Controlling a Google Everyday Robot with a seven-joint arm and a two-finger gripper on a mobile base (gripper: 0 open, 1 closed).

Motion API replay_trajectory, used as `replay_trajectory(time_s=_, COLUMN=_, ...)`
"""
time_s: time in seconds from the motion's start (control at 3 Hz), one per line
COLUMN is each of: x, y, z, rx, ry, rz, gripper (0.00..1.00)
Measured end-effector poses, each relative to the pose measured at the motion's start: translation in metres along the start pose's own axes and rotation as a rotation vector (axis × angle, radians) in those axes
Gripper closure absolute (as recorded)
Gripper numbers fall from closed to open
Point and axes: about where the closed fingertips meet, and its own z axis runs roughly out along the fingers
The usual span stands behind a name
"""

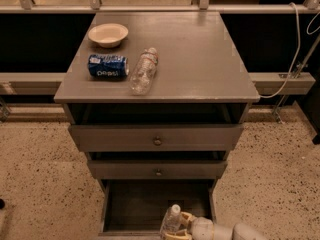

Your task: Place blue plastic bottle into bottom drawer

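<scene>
Holding blue plastic bottle [173,218] upright, gripper [179,226] clamped around it, at open bottom drawer [136,207] front, below worktop's front edge

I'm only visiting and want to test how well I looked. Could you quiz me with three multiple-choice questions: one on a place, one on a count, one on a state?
1. Where is the hand?
A. high in the air
B. at the front of the bottom drawer
C. on the floor, far left

2. How many things lie on the cabinet top?
A. one
B. three
C. five

3. The bottom drawer is:
A. open
B. shut
C. missing

Answers:
1. B: the hand grips the blue plastic bottle upright at the drawer's front edge.
2. B: bowl, Pepsi can and clear bottle.
3. A: its dark inside shows.
</scene>
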Motion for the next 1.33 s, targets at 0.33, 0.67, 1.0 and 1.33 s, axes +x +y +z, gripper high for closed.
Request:
replay_trajectory(time_s=0.33, x=0.010, y=-0.010, z=0.008, rx=0.007, ry=0.014, rz=-0.006, gripper=1.00)
replay_trajectory(time_s=0.67, x=0.041, y=-0.044, z=0.018, rx=0.059, ry=-0.022, rz=0.018, gripper=1.00)
replay_trajectory(time_s=1.0, x=0.089, y=-0.094, z=0.034, rx=0.134, ry=-0.056, rz=0.034, gripper=1.00)
replay_trajectory(time_s=1.33, x=0.115, y=-0.114, z=0.044, rx=0.191, ry=-0.003, rz=0.019, gripper=1.00)
